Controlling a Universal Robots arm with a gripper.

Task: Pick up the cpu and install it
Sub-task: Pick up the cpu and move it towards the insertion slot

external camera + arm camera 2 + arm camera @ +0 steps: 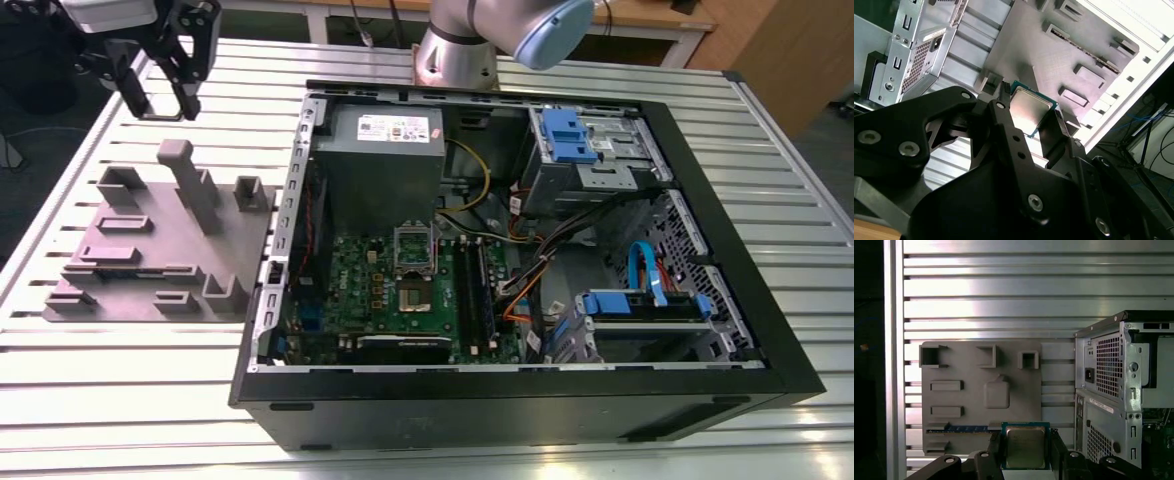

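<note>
free: open air at upper left of exterior view around pincer [163,98] gripping cpu [1025,447] | blocked: grey block [147,270] posts beneath it; case wall [306,140] beside motherboard [387,290]

Slatted metal table [134,380]: grey stepped block [160,250] beside open computer case [507,410].

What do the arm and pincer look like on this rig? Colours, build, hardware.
The arm is a silver-grey metal tube with a rounded pale blue joint cap. The pincer is matte black, with two fingers built of flat linkage bars pinned together and silver screw heads on the links.
</note>
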